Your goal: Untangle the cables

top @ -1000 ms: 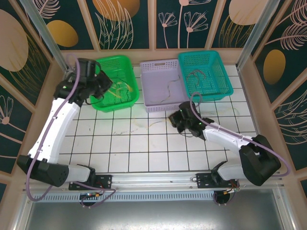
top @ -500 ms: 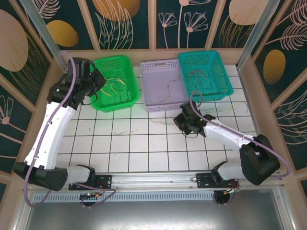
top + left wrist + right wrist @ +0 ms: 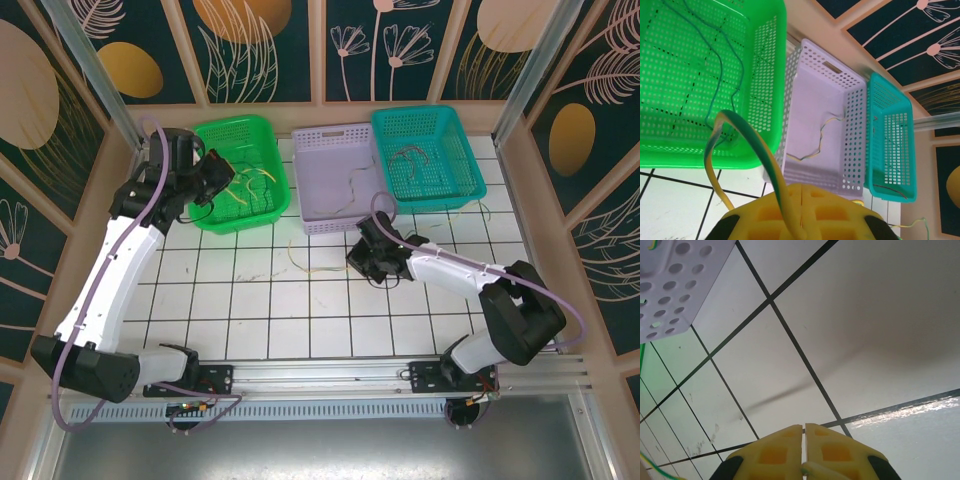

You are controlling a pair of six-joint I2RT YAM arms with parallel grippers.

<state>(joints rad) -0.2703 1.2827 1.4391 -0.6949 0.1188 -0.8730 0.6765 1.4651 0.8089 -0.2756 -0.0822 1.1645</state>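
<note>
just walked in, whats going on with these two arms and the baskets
Two robot arms are untangling thin cables. The left gripper is shut on a green-and-yellow cable, whose loop stands up by the green basket, where other thin wires lie. The right gripper is shut low over the tiled table next to the lilac basket; whether it pinches anything is hard to tell. A yellow wire lies in the lilac basket and dark wires in the teal basket.

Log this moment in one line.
left fingers: shut on green-yellow cable, by green basket | right fingers: shut, low over tiled table near lilac basket
</note>
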